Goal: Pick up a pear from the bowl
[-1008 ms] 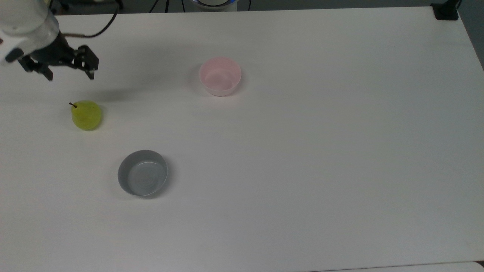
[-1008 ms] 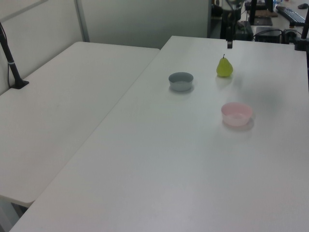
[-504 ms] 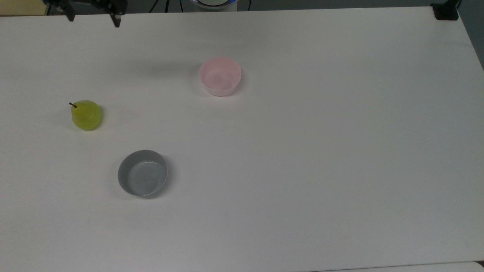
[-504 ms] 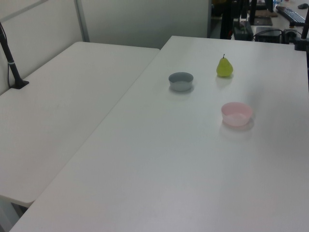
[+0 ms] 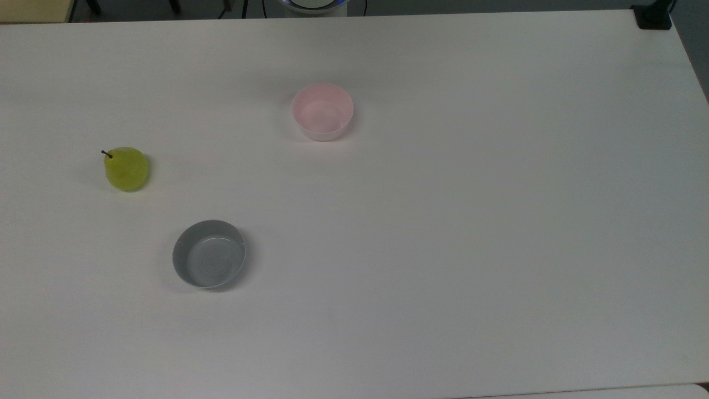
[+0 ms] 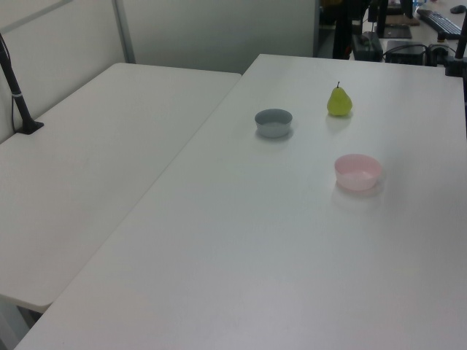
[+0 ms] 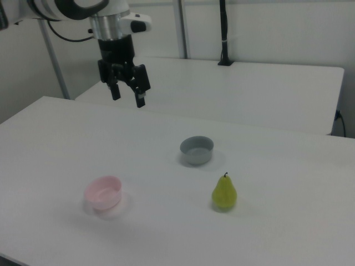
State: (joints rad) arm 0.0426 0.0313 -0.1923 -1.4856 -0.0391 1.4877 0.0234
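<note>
The pear point(image 5: 127, 169) stands on the table point(image 5: 443, 221), outside the bowl point(image 5: 322, 111).

The pear point(image 5: 127, 169) is yellow-green, with a little dark stem on top. The bowl point(image 5: 322, 111) is pale pink, plain inside (no pattern at all). The other bowl point(image 5: 209, 254) is grey. The table point(image 5: 443, 221) is white all over. The gripper point(image 7: 128, 93) is black, and the arm point(image 7: 83, 8) above it is white with a shiny silver ring.
</note>
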